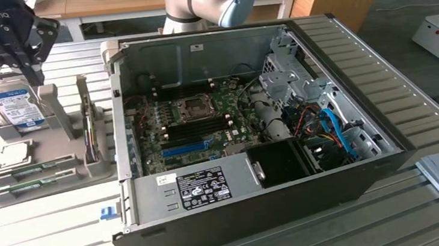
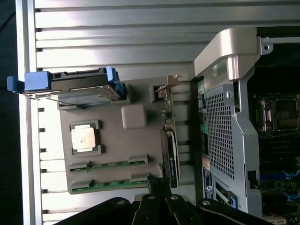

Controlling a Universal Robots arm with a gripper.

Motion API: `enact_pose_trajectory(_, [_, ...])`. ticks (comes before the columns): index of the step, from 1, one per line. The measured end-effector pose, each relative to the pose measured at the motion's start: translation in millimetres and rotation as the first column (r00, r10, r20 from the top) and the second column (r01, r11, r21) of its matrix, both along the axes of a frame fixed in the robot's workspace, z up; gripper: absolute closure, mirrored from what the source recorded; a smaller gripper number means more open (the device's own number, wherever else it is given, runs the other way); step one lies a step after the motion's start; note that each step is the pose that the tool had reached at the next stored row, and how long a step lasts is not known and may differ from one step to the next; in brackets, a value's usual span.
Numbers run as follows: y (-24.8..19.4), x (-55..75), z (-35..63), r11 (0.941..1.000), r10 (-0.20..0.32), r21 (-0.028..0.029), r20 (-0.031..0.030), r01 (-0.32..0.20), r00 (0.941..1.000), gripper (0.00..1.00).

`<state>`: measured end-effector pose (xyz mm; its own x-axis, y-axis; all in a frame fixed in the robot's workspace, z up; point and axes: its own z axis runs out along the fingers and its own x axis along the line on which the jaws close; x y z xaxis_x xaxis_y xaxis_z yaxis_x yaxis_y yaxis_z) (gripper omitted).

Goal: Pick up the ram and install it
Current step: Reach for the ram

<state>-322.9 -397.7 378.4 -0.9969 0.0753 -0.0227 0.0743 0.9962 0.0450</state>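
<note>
I read gripper (image 1: 34, 73) (image 2: 156, 183) as closed, fingertips together, holding nothing. Arm (image 1: 208, 0) comes in behind computer case (image 1: 252, 216); gripper points down, hovering over parts tray (image 1: 15, 106) at exterior view's left. Ram (image 1: 30, 187) (image 2: 110, 183) stands on edge in gray holder (image 1: 67, 174), beside second green stick (image 1: 31, 171), well apart from gripper.

Ext. cam angled down on PC case (image 1: 237, 218) & parts tray (image 1: 95, 171); wrist cam above both, closer.
</note>
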Motion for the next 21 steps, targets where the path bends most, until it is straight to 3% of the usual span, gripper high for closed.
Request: enact_pose_trajectory(21, [0.0,-33.4,-2.0,1.0,0.0,0.0,-0.0004,0.0,1.0,0.9])
